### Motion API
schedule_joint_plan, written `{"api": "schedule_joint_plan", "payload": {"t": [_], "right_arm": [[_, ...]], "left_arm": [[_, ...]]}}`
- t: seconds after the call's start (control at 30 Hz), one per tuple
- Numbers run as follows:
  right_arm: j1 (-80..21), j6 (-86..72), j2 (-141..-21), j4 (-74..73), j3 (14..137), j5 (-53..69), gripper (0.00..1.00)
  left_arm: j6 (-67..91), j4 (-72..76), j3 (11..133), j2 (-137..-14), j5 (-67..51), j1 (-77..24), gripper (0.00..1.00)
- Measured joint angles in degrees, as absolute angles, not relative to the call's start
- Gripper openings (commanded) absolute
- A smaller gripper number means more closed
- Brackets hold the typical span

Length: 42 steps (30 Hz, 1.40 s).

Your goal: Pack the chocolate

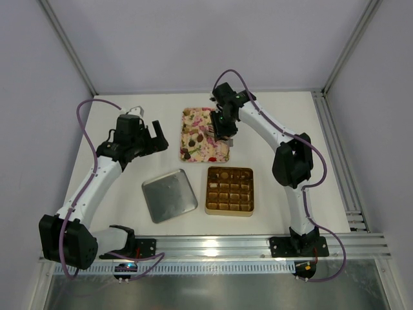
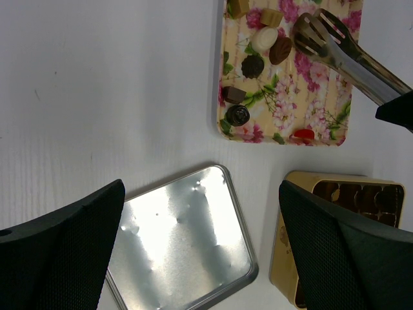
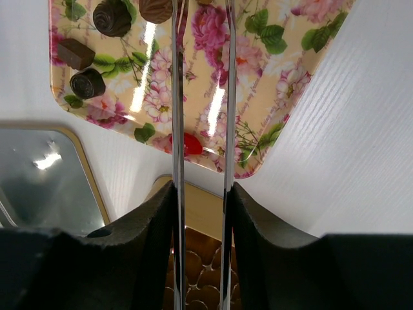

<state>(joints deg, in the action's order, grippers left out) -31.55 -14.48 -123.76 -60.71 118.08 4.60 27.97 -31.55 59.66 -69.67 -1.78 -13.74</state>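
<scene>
The chocolates lie on the floral tray [image 1: 219,155]: a dark round [image 2: 253,65], a brown oval [image 2: 281,50], a white one [image 2: 263,39], a red one [image 2: 302,134]. My right gripper [image 1: 222,126] is shut on metal tongs [image 2: 335,51], whose tips hover over the tray by the brown oval, slightly apart and holding nothing. In the right wrist view the gripper [image 3: 201,194] clamps both tong arms [image 3: 179,129], with the red sweet [image 3: 190,143] between them below. My left gripper [image 1: 155,137] is open and empty, above the table left of the tray [image 2: 201,194].
A gold-brown box [image 1: 230,169] with grid cells sits in front of the tray, the brown cells mostly empty. Its silver lid [image 1: 169,195] lies flat left of it, in front of my left gripper [image 2: 181,239]. Enclosure walls surround the table.
</scene>
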Motion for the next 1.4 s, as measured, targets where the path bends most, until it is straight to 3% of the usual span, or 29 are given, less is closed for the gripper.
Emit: {"api": "schedule_joint_plan", "payload": {"t": [1.2,1.4], "right_arm": [[-31.7,-12.3,-125.3,-63.6,121.0,2.1,0.41],[-31.7,-12.1,-126.2,-63.8,121.3,2.1,0.37]], "left_arm": [[28.0,-31.6,59.7,-69.7,-1.8,-13.7,1.00],[28.0,-31.6,59.7,-69.7,-1.8,-13.7,1.00]]}}
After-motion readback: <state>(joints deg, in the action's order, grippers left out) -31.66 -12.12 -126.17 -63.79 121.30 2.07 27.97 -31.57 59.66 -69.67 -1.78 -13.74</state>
